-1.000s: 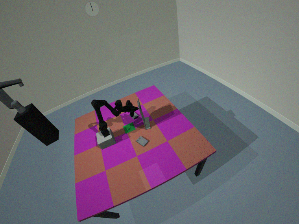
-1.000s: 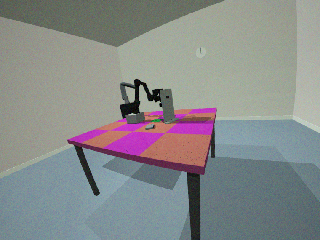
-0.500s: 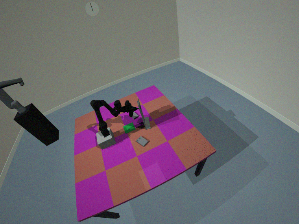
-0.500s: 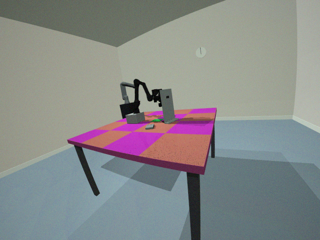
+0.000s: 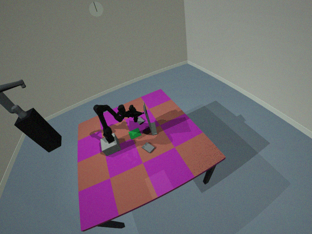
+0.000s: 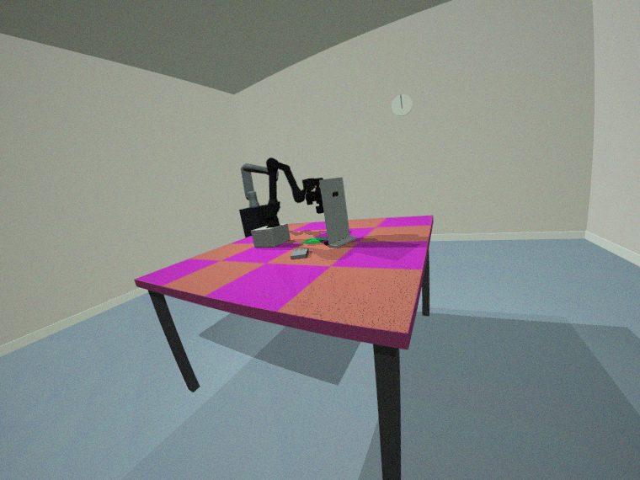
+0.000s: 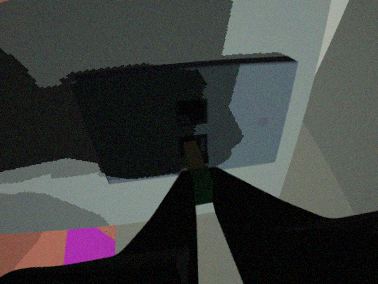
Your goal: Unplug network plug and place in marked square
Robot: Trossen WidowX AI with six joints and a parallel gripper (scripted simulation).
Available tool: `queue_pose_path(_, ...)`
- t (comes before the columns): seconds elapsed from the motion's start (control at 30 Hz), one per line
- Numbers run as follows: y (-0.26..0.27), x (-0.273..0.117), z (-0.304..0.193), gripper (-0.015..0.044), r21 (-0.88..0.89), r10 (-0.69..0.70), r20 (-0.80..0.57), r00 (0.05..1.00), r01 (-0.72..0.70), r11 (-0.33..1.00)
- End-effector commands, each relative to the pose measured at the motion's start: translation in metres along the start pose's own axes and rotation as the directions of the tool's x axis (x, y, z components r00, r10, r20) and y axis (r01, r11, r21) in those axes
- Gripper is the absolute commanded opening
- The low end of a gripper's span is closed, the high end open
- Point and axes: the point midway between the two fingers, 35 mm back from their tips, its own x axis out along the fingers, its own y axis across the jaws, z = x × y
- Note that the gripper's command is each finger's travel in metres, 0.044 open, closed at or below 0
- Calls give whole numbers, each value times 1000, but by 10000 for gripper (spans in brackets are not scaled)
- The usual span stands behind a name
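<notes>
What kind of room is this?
Possibly a robot test room: a black robot arm stands on a checkered table, facing an upright panel with sockets, between plain walls.

The marked square lies between arm base and upright panel
</notes>
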Motion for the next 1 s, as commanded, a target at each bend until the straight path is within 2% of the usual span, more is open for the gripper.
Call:
queue_pose_path(0.0, 2, -4, -2, 0, -5, 4, -5, 1000, -4, 1000)
queue_pose_path(0.97, 2, -23, -1, 0, -5, 6, -5, 1000, -6, 1000)
